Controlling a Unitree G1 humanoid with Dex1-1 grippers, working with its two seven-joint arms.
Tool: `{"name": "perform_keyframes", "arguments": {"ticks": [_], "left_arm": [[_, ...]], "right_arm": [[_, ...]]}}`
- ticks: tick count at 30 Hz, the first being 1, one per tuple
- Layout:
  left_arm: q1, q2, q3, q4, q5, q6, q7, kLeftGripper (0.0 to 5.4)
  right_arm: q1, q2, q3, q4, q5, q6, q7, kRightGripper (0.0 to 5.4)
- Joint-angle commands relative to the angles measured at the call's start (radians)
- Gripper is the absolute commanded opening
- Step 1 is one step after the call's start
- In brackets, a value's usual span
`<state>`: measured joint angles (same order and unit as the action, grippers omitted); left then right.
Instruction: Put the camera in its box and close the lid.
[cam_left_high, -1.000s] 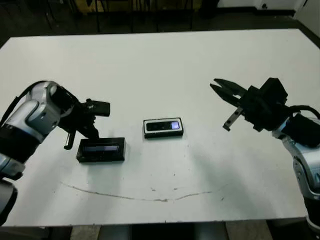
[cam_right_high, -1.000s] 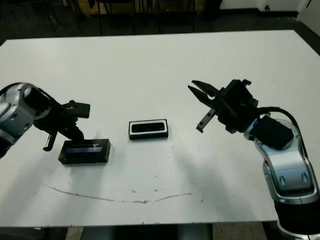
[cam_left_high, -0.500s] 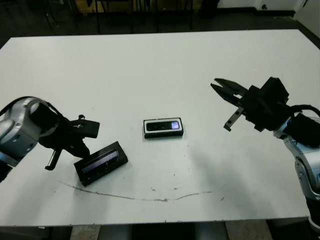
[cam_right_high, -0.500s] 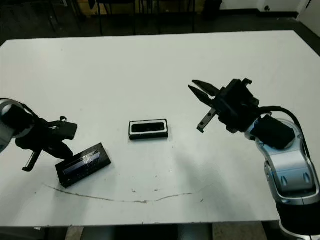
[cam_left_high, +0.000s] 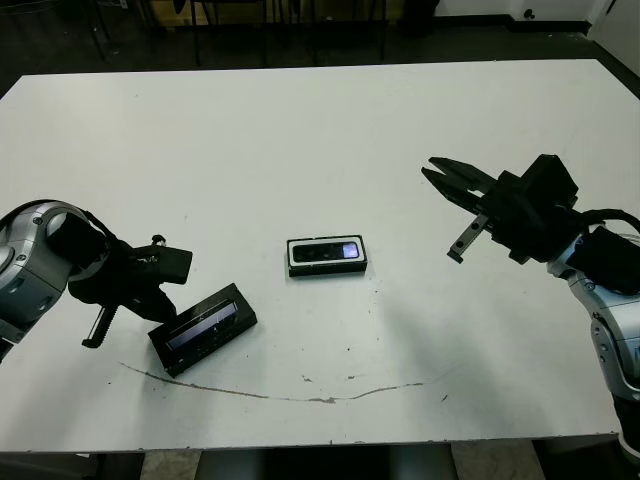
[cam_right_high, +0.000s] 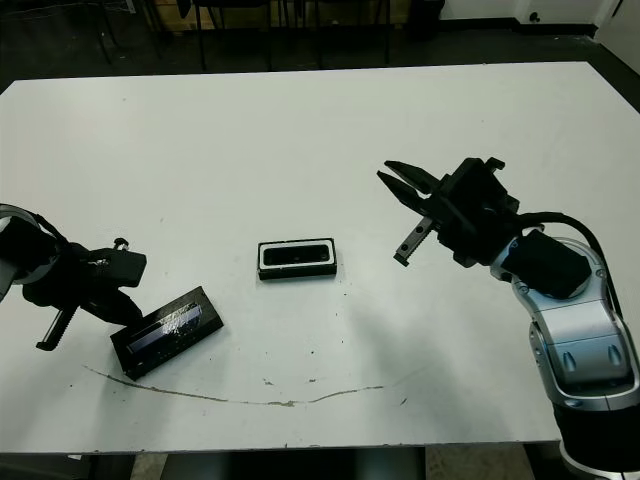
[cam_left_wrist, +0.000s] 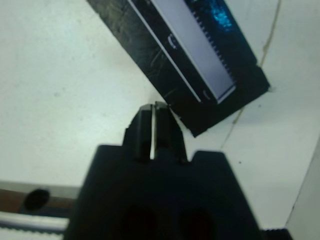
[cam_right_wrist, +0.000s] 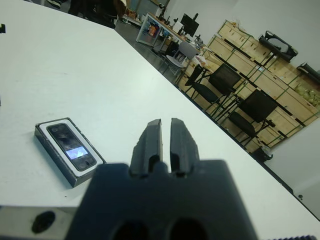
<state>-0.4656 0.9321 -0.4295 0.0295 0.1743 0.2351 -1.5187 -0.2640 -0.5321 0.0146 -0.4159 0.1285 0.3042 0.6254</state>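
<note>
Right wrist view and both head views show the camera (cam_right_wrist: 70, 146) inside the box (cam_right_wrist: 46, 136).

The left arm (cam_right_high: 20, 262) is cut off by the picture's left edge in the head views, so only its forearm shows. The right arm (cam_right_high: 575, 340) runs out past the near right corner. In the left wrist view the lid (cam_left_wrist: 185, 55) is blurred and cropped at the far edge, its one end out of sight. The box (cam_left_high: 327, 256) hides the camera's (cam_left_high: 330, 251) underside and sides.
</note>
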Motion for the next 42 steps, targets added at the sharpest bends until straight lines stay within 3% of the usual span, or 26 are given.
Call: {"name": "perform_keyframes", "arguments": {"ticks": [1, 6, 12, 15, 18, 21, 25, 31, 42], "left_arm": [[0.044, 0.007, -0.003, 0.053, 0.016, 0.049, 0.032, 0.0], [0.166, -0.011, 0.196, 0.046, -0.044, 0.09, 0.269, 0.0], [0.412, -0.137, 0.563, -0.229, -0.117, 0.219, 0.67, 0.0], [0.504, -0.28, 0.754, -0.337, -0.235, 0.154, 0.812, 0.0], [0.556, -0.345, 0.852, -0.446, -0.35, 0.149, 0.853, 0.3], [0.586, -0.35, 0.887, -0.511, -0.463, 0.164, 0.83, 0.8], [0.623, -0.272, 0.889, -0.615, -0.588, 0.296, 0.786, 1.54], [0.636, -0.171, 0.821, -0.626, -0.623, 0.313, 0.696, 2.68], [0.604, -0.097, 0.728, -0.578, -0.722, 0.35, 0.583, 4.72]], "right_arm": [[0.018, -0.011, 0.0, 0.005, -0.002, 0.01, -0.004, 0.01], [0.016, -0.014, 0.001, 0.015, -0.006, 0.012, -0.008, 0.01], [0.023, -0.02, -0.005, 0.005, -0.003, 0.021, -0.011, 0.01], [0.031, -0.019, -0.014, 0.002, 0.007, 0.021, -0.01, 0.01], [0.038, -0.013, -0.022, 0.003, 0.02, 0.022, -0.009, 0.0], [0.041, -0.011, -0.022, 0.011, 0.026, 0.004, -0.007, 0.0], [0.041, -0.015, -0.019, -0.002, 0.023, 0.023, -0.013, 0.0], [0.052, -0.014, -0.021, -0.003, 0.031, 0.021, -0.011, 0.0], [0.074, -0.013, -0.022, -0.004, 0.027, -0.006, -0.014, 0.0]]}}
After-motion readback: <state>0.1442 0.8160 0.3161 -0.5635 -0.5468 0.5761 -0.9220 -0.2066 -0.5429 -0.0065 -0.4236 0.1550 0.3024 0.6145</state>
